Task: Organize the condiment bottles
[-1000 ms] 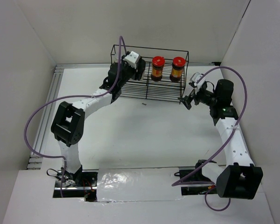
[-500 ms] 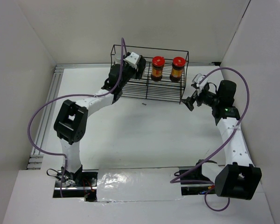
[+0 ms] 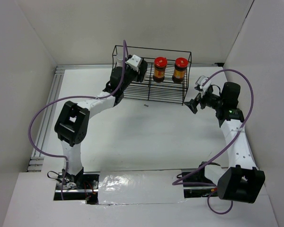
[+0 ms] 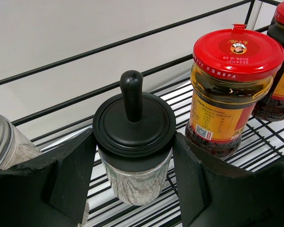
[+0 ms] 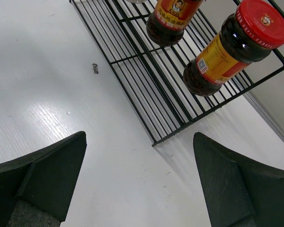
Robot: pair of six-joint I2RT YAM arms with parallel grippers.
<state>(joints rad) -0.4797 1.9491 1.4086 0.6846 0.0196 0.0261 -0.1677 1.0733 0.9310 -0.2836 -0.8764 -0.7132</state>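
The black-capped whitish bottle (image 4: 135, 156) stands upright on the black wire rack (image 3: 156, 92), and my left gripper (image 4: 132, 175) is shut on it, one finger on each side of its cap. In the top view the left gripper (image 3: 140, 71) reaches into the rack's left part and hides this bottle. A whitish bottle (image 4: 2, 142) stands just left of it; its white cap (image 3: 119, 61) shows in the top view. Two amber bottles with red caps (image 3: 160, 69) (image 3: 180, 69) stand on the rack's right part. My right gripper (image 3: 191, 103) is open and empty over the table by the rack's right front corner.
The right wrist view shows the rack's front corner (image 5: 154, 141) and both red-capped bottles (image 5: 173, 16) (image 5: 229, 47) beyond my open right gripper (image 5: 142, 189). A small dark speck (image 3: 146, 105) lies on the white table in front of the rack. White walls enclose the table.
The right gripper has drawn slightly to the right, away from the rack's corner. The left gripper stays at the rack's left part, barely shifted.
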